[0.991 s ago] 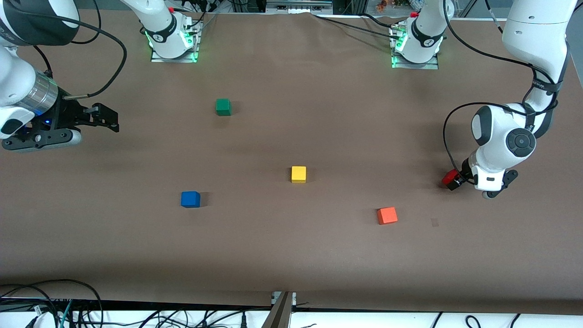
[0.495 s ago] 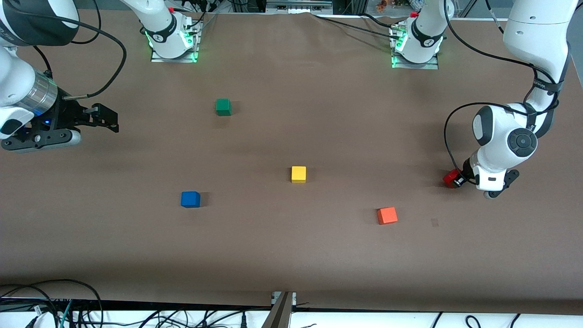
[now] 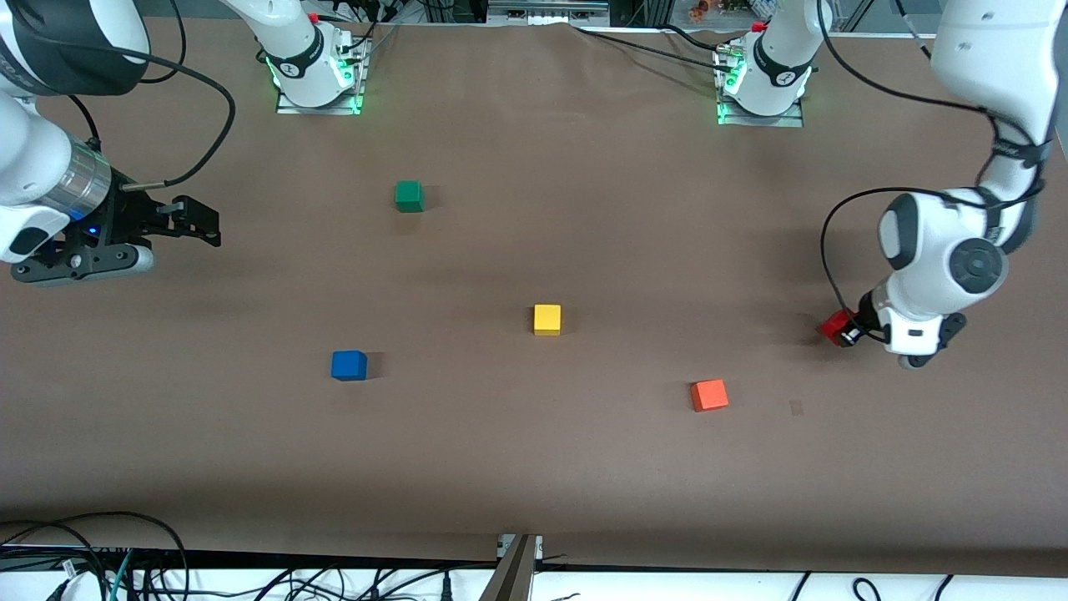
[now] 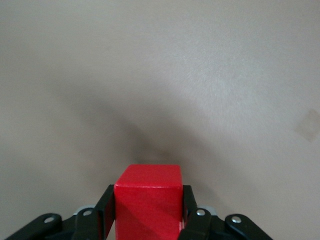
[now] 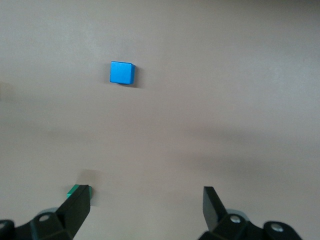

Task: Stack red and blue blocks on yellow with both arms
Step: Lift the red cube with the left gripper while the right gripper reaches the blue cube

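The red block [image 3: 833, 325] sits between the fingers of my left gripper [image 3: 843, 329], low at the table near the left arm's end. In the left wrist view my left gripper [image 4: 148, 201] is shut on the red block [image 4: 148, 192], a black finger against each side. The blue block [image 3: 349, 366] lies on the table toward the right arm's end, and it also shows in the right wrist view [image 5: 122, 73]. The yellow block [image 3: 547, 320] rests mid-table. My right gripper [image 3: 209, 227] hangs open and empty over the table at the right arm's end [image 5: 146, 200].
A green cube [image 3: 409, 196] sits farther from the front camera than the yellow block; part of it peeks past a right finger [image 5: 75, 190]. An orange-red cube [image 3: 709, 395] lies nearer the camera, between the yellow block and the left gripper. Brown table [image 3: 534, 467] all round.
My left gripper has shut on the red block and shifted slightly toward the left arm's end of the table. The right arm has barely moved.
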You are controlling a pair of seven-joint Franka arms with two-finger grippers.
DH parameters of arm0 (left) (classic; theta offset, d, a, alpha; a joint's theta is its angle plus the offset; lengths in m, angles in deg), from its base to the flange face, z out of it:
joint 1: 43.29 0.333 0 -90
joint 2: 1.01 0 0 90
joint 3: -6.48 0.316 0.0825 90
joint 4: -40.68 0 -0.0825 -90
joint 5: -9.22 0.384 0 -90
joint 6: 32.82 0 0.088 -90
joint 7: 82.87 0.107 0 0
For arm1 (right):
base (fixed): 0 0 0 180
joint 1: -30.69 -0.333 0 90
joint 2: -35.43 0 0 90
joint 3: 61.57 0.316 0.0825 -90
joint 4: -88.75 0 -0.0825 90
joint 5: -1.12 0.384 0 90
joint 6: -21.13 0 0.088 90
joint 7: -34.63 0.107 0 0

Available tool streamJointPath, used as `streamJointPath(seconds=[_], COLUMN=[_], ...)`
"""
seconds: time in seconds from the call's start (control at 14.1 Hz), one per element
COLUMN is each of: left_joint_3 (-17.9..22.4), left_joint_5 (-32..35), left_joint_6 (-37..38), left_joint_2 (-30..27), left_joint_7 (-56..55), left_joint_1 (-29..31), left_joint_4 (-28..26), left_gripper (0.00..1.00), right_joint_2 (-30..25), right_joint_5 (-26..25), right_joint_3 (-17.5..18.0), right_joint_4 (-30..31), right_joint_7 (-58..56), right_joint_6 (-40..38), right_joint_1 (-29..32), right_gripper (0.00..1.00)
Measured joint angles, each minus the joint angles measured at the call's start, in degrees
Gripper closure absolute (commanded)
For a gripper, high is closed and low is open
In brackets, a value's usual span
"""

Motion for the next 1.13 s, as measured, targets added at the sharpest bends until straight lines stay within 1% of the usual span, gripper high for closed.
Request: streamJointPath(seconds=[0.07, 0.14, 0.21, 0.35, 0.57, 0.71, 0.92, 1.13], left_joint_3=[-0.73, -1.74, -2.83, -5.35, -6.60, -7.85, -10.70, -15.91], left_joint_5=[0.07, 0.36, 1.10, 2.04, 2.06, 2.06, 2.06, 2.04], left_joint_6=[4.54, 6.77, 7.53, 7.85, 8.09, 9.89, 12.95, 16.63], left_joint_2=[-1.32, -2.36, -2.95, -2.81, -2.61, -2.61, -2.61, -2.61], left_joint_7=[0.33, 0.77, 2.13, 9.76, 23.97, 30.35, 31.85, 25.95], left_joint_1=[-0.04, -0.12, -0.25, -0.42, -0.67, -0.70, -0.82, -1.00], left_joint_4=[2.32, 3.46, 3.73, 3.73, 4.14, 5.75, 8.76, 11.32], left_gripper=[1.00, 1.00, 1.00, 1.00, 1.00, 1.00, 1.00, 1.00], right_joint_2=[0.49, 0.90, 1.22, 1.90, 4.39, 7.10, 10.78, 14.19], right_joint_5=[0.00, 0.00, 0.00, 0.00, -0.30, -0.54, -0.31, 0.61], right_joint_3=[-0.02, -0.04, -0.05, -0.08, -0.15, -0.18, -0.19, 0.23], right_joint_4=[0.00, 0.01, 0.00, 0.02, 0.09, 0.12, 0.01, -0.22], right_joint_7=[0.00, 0.00, 0.00, 0.00, -0.70, -2.06, -2.93, -3.05], right_joint_6=[0.13, 0.36, 0.53, 0.87, 1.39, 1.91, 3.25, 7.94], right_joint_1=[0.01, 0.01, 0.03, 0.09, 0.21, 0.35, 0.81, 0.51], right_gripper=[0.00, 0.00, 0.00, 0.00, 0.00, 0.00, 0.00, 0.00])
